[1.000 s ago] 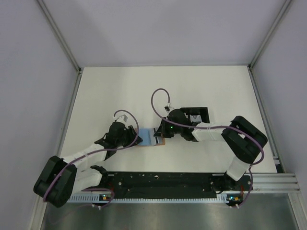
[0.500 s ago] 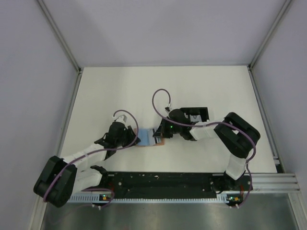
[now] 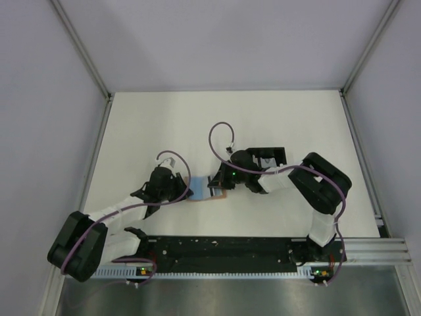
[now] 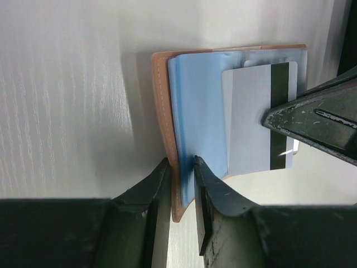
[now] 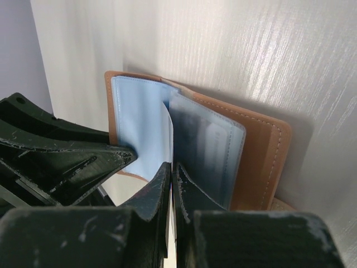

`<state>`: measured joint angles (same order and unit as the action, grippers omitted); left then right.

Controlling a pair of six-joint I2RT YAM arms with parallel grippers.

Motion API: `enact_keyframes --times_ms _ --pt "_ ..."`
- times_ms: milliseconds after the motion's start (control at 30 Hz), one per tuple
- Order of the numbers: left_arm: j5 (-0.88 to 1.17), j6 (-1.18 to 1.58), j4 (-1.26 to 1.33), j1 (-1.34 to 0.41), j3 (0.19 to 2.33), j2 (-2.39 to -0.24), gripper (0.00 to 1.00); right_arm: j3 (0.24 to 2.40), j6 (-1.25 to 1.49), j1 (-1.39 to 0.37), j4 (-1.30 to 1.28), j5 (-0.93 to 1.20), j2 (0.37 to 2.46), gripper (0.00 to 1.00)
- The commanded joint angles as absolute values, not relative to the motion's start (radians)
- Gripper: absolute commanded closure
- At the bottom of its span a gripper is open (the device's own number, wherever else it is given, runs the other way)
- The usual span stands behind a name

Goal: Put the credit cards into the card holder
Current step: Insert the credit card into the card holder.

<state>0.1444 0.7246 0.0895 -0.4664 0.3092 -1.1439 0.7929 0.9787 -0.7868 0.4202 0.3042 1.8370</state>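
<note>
The card holder (image 3: pixel 198 190) lies open on the white table, tan outside (image 4: pixel 162 111) and pale blue inside (image 5: pixel 138 125). My left gripper (image 3: pixel 185 190) is shut on its near edge, pinching the tan cover and a blue flap (image 4: pixel 179 163). My right gripper (image 3: pixel 212 186) is shut on a thin card (image 4: pixel 252 125) with a pale back and a black stripe. It holds the card edge-on (image 5: pixel 170 131) over the holder's clear pockets (image 5: pixel 209 151). The card's leading edge sits at the blue inner face. I cannot tell the card's front colour. No second card shows clearly.
A black square open tray (image 3: pixel 271 158) sits just behind my right wrist. The white table (image 3: pixel 158 125) is bounded by grey walls and metal rails left, right and back. The two grippers are a few centimetres apart over the holder.
My right gripper has edged left with the card, further over the open holder, and its elbow has swung in. The left gripper still pinches the holder and has hardly moved.
</note>
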Motion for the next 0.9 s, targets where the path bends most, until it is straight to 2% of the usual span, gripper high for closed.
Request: enact_keyframes --times_ms 0,367,567,733,867 --pt "0.189 0.716 0.095 -0.477 0.302 -1.16 0.74 0.779 0.994 -0.781 0.475 0.219 1.865 1.0" --pt "0.212 0.744 0.146 -0.491 0.275 -1.163 0.72 0.756 1.017 -0.799 0.545 0.224 1.908 1.0" --pt "0.206 0.745 0.17 -0.494 0.276 -1.166 0.64 0.781 0.985 -0.87 0.447 0.224 1.913 1.0" --pt "0.173 0.742 0.147 -0.491 0.291 -1.164 0.63 0.802 0.931 -0.881 0.348 0.199 1.885 1.0" --pt "0.169 0.739 0.163 -0.492 0.296 -1.172 0.62 0.871 0.868 -0.879 0.285 0.284 1.911 1.0"
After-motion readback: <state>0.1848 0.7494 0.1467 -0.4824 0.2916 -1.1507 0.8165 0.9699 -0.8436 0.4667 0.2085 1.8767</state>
